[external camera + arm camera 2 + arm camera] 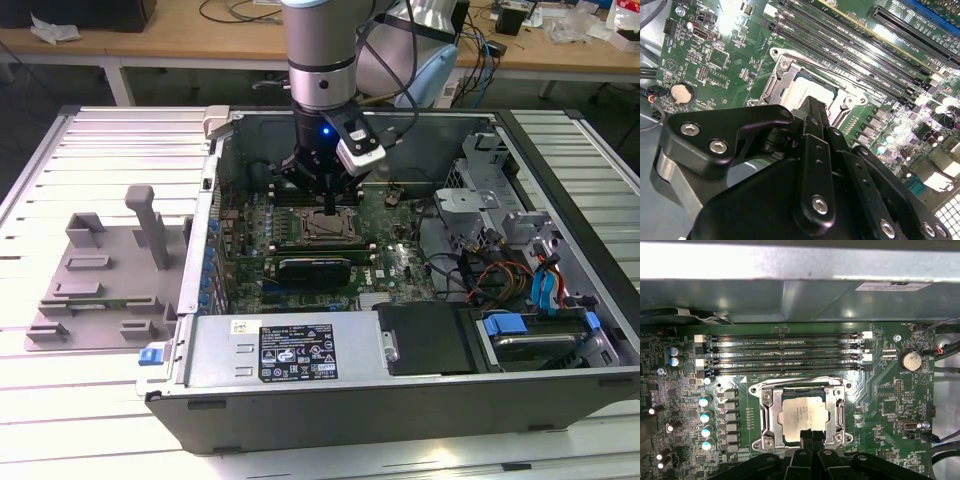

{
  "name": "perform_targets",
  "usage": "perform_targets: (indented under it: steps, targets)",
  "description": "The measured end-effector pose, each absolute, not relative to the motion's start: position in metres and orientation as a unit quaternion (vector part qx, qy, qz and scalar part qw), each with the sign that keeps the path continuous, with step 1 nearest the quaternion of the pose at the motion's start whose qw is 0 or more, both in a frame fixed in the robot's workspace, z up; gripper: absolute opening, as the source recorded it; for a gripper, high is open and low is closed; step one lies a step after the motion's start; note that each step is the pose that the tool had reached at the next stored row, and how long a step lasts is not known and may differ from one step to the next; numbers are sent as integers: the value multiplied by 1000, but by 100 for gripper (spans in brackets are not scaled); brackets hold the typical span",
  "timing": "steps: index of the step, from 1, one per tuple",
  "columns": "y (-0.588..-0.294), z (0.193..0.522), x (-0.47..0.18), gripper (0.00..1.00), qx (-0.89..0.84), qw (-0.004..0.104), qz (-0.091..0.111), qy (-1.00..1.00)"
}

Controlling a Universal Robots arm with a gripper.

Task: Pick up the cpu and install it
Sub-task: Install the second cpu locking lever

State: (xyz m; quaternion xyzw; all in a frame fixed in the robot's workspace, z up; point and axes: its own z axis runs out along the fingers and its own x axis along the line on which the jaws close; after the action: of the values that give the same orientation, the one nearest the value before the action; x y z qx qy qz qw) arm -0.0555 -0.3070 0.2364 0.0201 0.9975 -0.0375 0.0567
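The cpu (pixel 801 414), a silver-topped square chip, lies flat inside the metal socket frame (pixel 766 415) on the green motherboard (pixel 385 255). It also appears in the second wrist view, the cpu (pixel 799 91) partly hidden behind my black fingers. In the exterior view my gripper (pixel 328 205) reaches straight down into the open computer case, right over the cpu (pixel 325 226). The gripper (pixel 812 433) has its two fingers pressed together at one edge of the chip. In the second wrist view the gripper (pixel 815 104) ends just above the chip's top; whether it touches is unclear.
Empty memory slots (pixel 785 352) run beside the socket. A black card (pixel 315 268) and a power supply (pixel 300 350) sit toward the case front. Drive bays with blue tabs (pixel 545 300) and cables are at the exterior view's right. A grey fixture block (pixel 100 265) stands outside, left.
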Motion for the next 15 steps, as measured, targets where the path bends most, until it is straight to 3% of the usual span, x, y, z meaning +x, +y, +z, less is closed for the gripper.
perform_targets:
  steps: [15]
  targets:
    - [-308,240,-55,11,20,56,-38,998]
